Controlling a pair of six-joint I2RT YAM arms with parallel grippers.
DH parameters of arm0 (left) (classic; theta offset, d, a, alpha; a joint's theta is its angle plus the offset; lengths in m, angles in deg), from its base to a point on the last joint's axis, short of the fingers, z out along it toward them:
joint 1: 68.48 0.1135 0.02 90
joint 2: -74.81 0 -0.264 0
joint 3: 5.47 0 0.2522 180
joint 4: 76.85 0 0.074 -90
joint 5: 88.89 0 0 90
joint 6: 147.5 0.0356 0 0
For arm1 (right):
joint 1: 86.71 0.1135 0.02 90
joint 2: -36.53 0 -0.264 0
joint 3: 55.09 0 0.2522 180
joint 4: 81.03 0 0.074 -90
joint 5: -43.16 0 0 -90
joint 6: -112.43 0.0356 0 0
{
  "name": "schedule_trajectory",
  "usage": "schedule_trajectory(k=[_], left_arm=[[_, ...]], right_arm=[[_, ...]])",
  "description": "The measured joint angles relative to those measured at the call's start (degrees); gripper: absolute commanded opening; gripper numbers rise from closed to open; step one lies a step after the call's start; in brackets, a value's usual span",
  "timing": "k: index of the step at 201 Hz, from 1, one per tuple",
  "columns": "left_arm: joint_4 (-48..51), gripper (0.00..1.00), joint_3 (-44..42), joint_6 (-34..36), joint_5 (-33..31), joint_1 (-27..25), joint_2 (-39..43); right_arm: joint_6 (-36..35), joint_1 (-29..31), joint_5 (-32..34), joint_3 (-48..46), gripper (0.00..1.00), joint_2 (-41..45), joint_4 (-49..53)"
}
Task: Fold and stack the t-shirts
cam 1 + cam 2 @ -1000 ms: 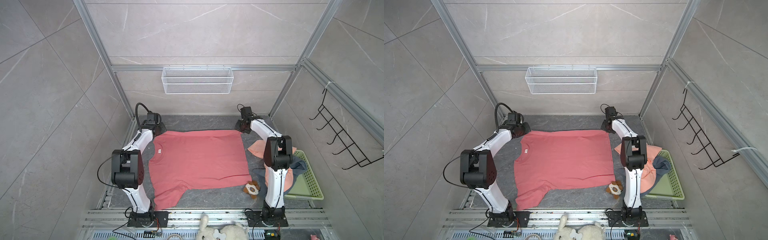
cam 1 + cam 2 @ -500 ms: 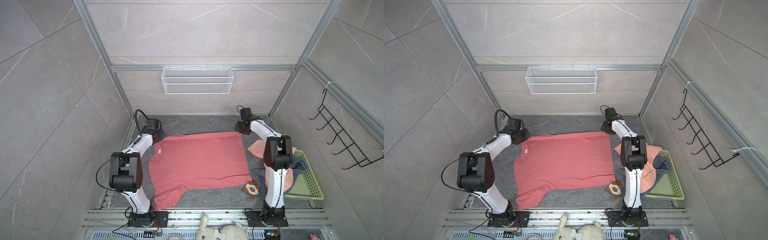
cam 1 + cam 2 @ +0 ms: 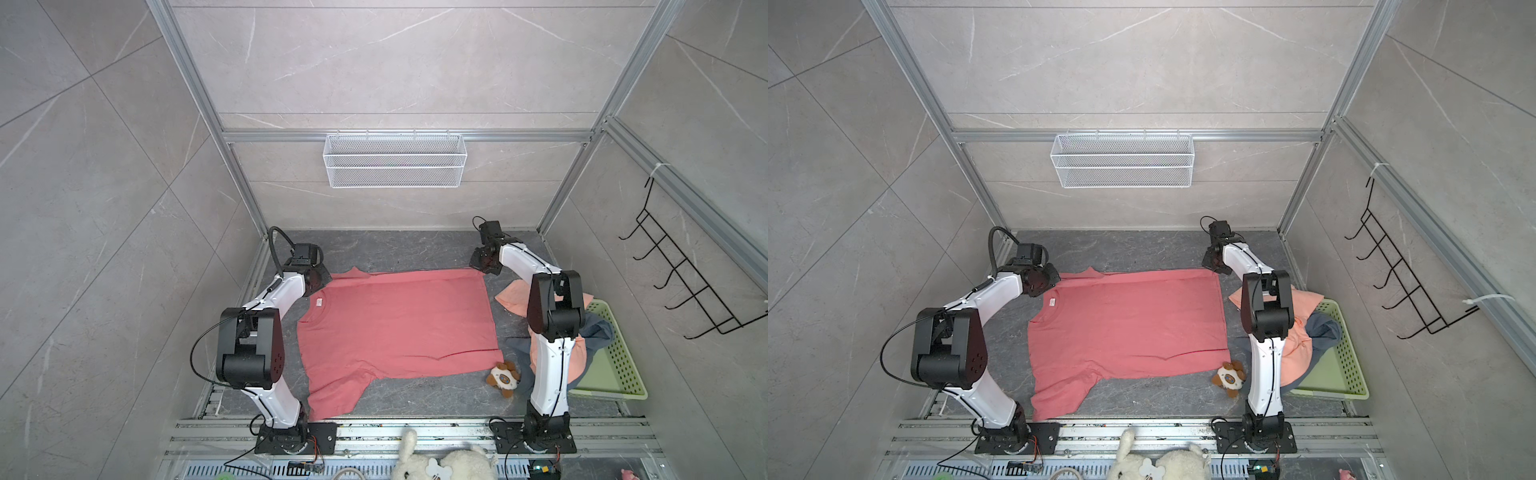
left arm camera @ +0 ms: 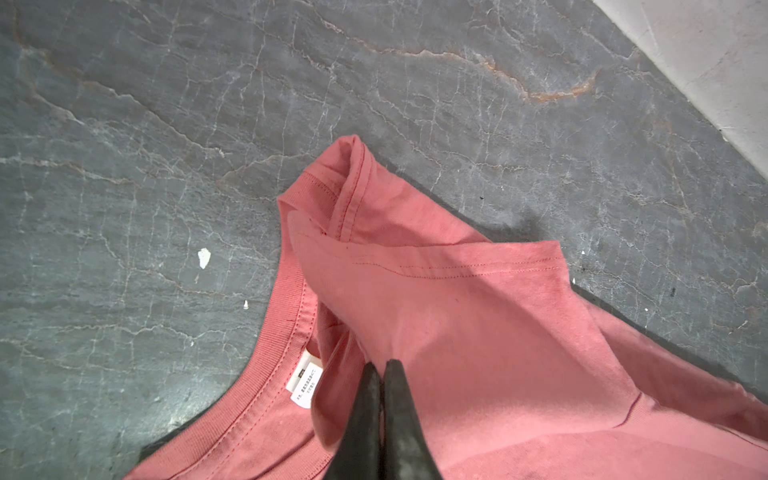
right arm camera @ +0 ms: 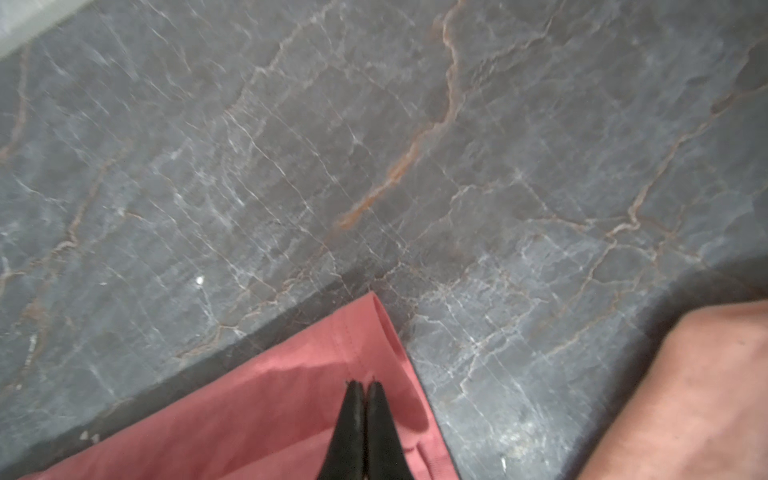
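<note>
A coral-red t-shirt (image 3: 395, 328) (image 3: 1125, 324) lies spread on the dark marble floor in both top views, collar to the left. My left gripper (image 3: 322, 280) (image 3: 1054, 282) is at its far left shoulder. In the left wrist view the left gripper (image 4: 382, 365) is shut on a raised fold of red cloth beside the collar label (image 4: 305, 384). My right gripper (image 3: 482, 268) (image 5: 365, 384) is shut on the far right hem corner. A peach t-shirt (image 3: 513, 297) (image 5: 685, 395) and a blue-grey t-shirt (image 3: 598, 330) lie heaped at the right, partly behind the right arm.
A pale green basket (image 3: 619, 361) holds part of the heap at the right edge. A small brown-and-white plush toy (image 3: 503, 377) lies by the red shirt's near right corner. White plush toys (image 3: 440, 461) sit at the front rail. A wire basket (image 3: 394, 160) and a hook rack (image 3: 681, 282) hang on the walls.
The left gripper has come forward from the far left corner, drawing the shoulder and far sleeve with it. The right gripper has shifted slightly nearer with the hem corner.
</note>
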Motion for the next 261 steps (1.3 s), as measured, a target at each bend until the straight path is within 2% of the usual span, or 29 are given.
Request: schedule_trajectory(k=[20, 36, 63, 71, 90, 110, 125, 157, 200, 228, 261], left_arm=[[0.0, 0.0, -0.5, -0.5, 0.0, 0.0, 0.1], [0.5, 0.0, -0.7, -0.9, 0.0, 0.0, 0.1], [2.0, 0.32, -0.9, -1.9, -0.2, 0.0, 0.5], [2.3, 0.4, -1.6, -2.3, -0.3, 0.0, 1.3], [3.1, 0.5, -3.4, -2.7, -1.3, 0.0, 5.0], [3.6, 0.51, -3.0, -2.2, -1.7, 0.0, 8.0], [4.0, 0.51, 0.2, -1.3, -1.3, 0.0, 7.2], [4.0, 0.47, 11.0, 1.0, 1.4, 0.0, -1.9], [6.1, 0.45, 19.6, 2.4, 5.6, -0.7, -13.9], [8.7, 0.46, 24.6, 2.6, 6.9, -2.8, -18.1], [11.6, 0.46, 30.2, 2.4, 8.0, -6.5, -21.9]], right_arm=[[0.0, 0.0, 0.0, -1.0, 0.0, 0.0, -0.2], [0.4, 0.0, 0.0, -1.7, 0.14, 0.0, -0.2], [2.0, 0.0, 1.3, -5.8, 0.41, 2.7, -0.1], [2.6, 0.0, 2.0, -7.9, 0.45, 4.6, 0.0], [4.0, 0.0, 3.9, -11.3, 0.46, 9.9, 0.4], [5.2, 0.0, 4.5, -11.4, 0.46, 13.8, -0.3], [6.1, 0.0, 3.7, -10.1, 0.46, 14.4, -0.9], [8.0, 1.0, 0.6, -6.4, 0.46, 11.2, -3.0], [9.5, 5.8, -2.7, -1.8, 0.46, 4.5, -3.4], [10.6, 8.1, -3.9, -1.8, 0.46, 2.9, -3.1], [11.5, 7.9, -4.3, -2.3, 0.46, 2.8, -3.1]])
